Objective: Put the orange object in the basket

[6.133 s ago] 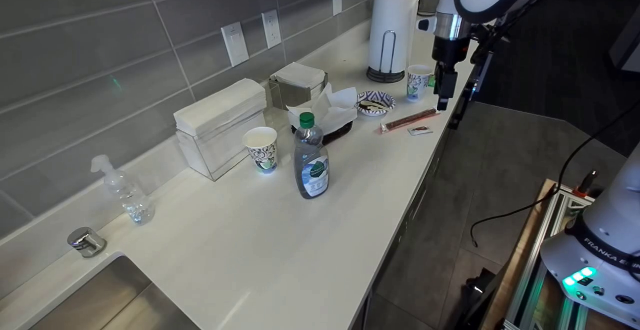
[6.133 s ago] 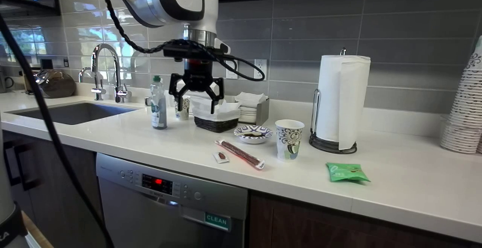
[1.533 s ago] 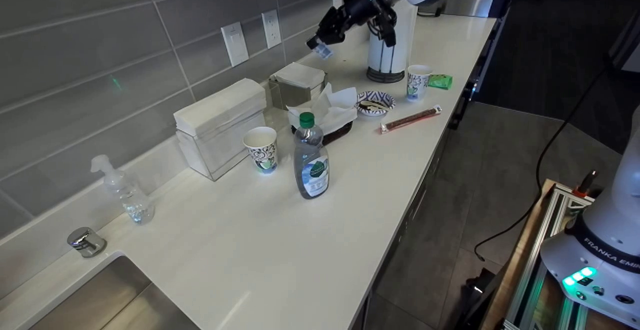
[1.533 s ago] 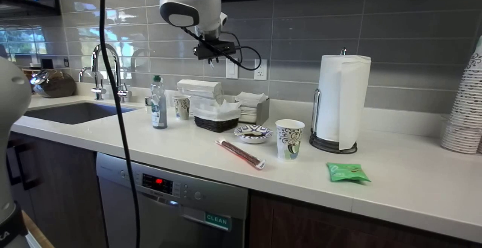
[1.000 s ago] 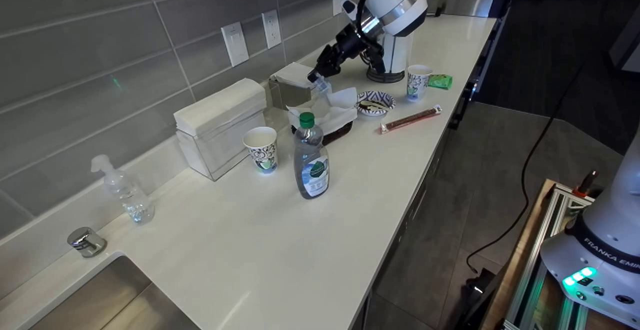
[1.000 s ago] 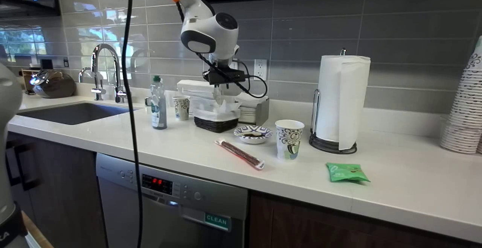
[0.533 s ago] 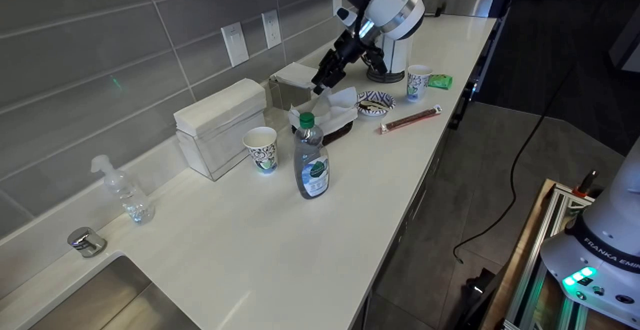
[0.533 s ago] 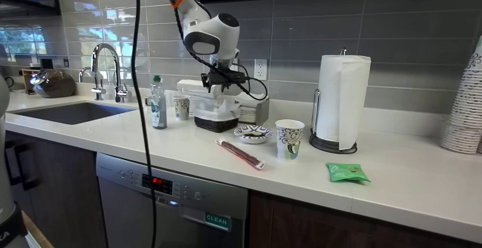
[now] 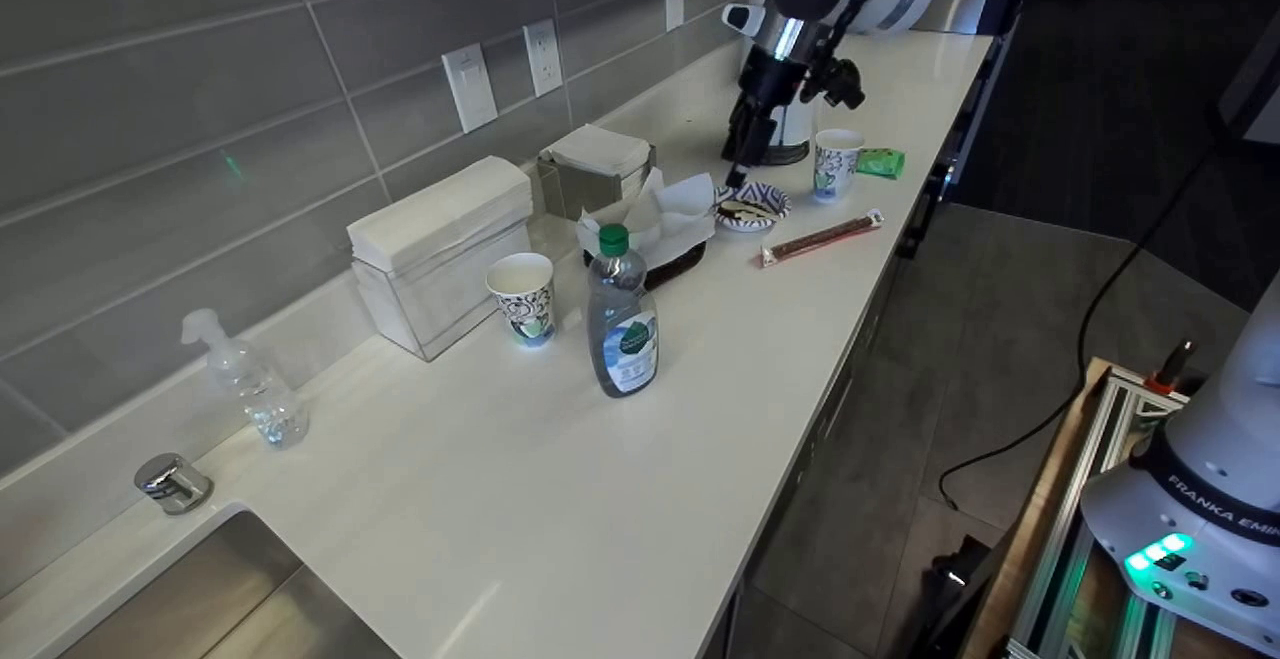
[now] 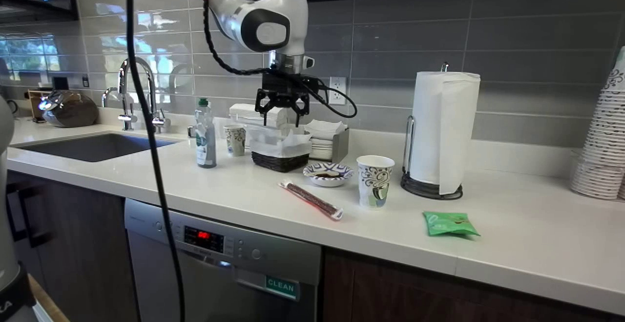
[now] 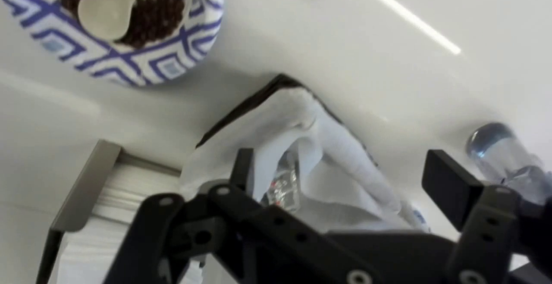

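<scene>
Well — hand (spread) near basket.

on the surface, a green packet and a paper roll are seen near a cup; a spoon is laid in a bowl; napkins are stacked just beside another cup.

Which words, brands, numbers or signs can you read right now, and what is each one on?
"CLEAN": green sign on the dishwasher.
"FRANKA EMI", rest cut off by the picture's edge: robot's base.
Red digits on the display: too blurred.
Control panel's other print: too small.
Bottle label: too small.
Green packet: print too blurred.
Clear packet in the basket: red marks, unreadable.
</scene>
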Robot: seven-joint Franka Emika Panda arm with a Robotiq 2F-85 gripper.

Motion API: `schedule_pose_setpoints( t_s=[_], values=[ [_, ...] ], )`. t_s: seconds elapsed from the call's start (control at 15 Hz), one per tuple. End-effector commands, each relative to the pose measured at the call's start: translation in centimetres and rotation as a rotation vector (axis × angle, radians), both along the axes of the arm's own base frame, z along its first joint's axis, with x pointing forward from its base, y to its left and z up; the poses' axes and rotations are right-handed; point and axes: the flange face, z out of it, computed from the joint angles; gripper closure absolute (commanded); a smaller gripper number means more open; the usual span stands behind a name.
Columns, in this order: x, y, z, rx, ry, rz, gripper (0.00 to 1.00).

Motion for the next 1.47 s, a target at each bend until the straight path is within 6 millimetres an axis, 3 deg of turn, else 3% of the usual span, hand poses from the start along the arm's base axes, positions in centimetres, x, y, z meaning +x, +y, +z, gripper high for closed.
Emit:
schedule_pose_setpoints(
  t_s=[0.0, 0.27, 0.47, 0.73, 1.2, 1.4],
  values=[
    [-5.7, 0.8, 0.2, -0.092, 0.183, 0.004, 0.00],
    [-10.2, 0.7, -0.8, -0.234, 0.266, 0.051, 0.00],
    [-11.7, -0.4, -2.1, -0.290, 0.213, 0.124, 0.00],
    [-12.0, -1.6, -4.2, -0.275, 0.111, 0.248, 0.00],
    [-10.3, -4.3, -7.0, -0.290, 0.067, 0.381, 0.00],
    [-9.5, -4.6, -8.3, -0.297, 0.082, 0.425, 0.19]
  ],
)
